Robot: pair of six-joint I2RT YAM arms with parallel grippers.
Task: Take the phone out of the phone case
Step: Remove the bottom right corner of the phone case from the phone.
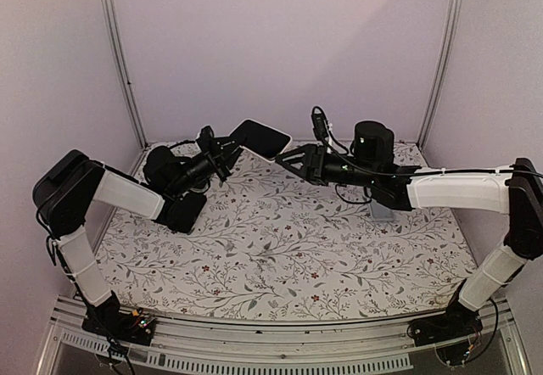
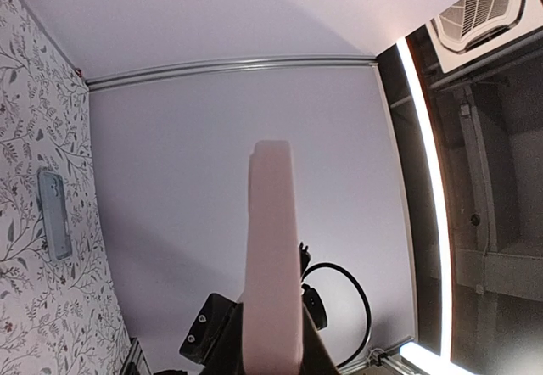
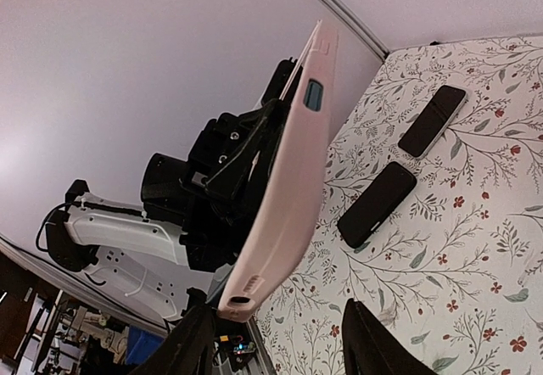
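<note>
The phone (image 1: 261, 136) shows a dark screen and sits in a pale pink case (image 1: 273, 158). It is held in the air over the back of the table. My left gripper (image 1: 222, 159) is shut on the left end of the cased phone. In the left wrist view the case (image 2: 271, 239) rises edge-on from between the jaws of the left gripper (image 2: 271, 345). My right gripper (image 1: 286, 159) is open at the phone's right end. In the right wrist view the right gripper (image 3: 278, 317) has its fingers spread either side of the case's lower corner (image 3: 242, 299), not gripping it.
The floral tablecloth (image 1: 280, 248) covers the table. A grey phone-like object (image 1: 380, 211) lies under the right arm; it also shows in the left wrist view (image 2: 55, 214). Two black phones (image 3: 377, 204) (image 3: 433, 120) lie on the cloth below the case. White walls enclose the back and sides.
</note>
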